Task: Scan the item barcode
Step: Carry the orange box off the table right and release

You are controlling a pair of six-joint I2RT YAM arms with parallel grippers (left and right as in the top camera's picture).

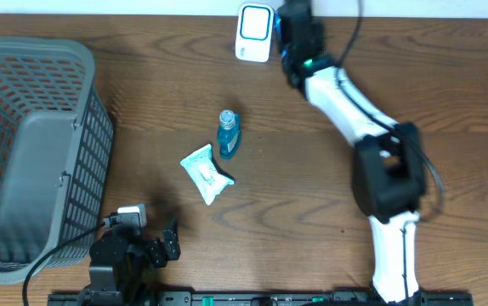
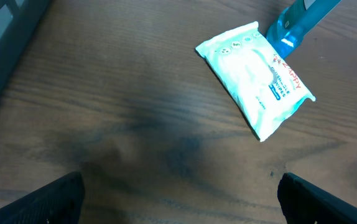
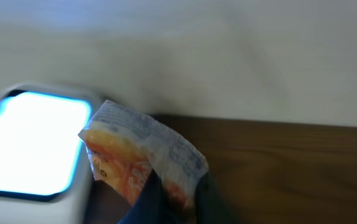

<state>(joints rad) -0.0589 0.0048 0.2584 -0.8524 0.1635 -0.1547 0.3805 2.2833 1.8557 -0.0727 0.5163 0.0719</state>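
Right wrist view: the right gripper is pinched tight on an orange packet, just beside the glowing scanner. Meanwhile the left gripper gapes wide over the table, near a wipes pack.

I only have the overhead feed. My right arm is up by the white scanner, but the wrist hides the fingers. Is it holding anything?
Observer: Yes. The right wrist view shows the right gripper shut on an orange packet with a silvery crimped end.
Operator: Where is the packet relative to the scanner?
Observer: Just right of the scanner, whose window glows bright white-blue. The picture is too blurred to show a barcode.
Operator: And the left gripper?
Observer: The left wrist view shows the left gripper open, with only bare table between its fingers. The wipes pack lies ahead of it.
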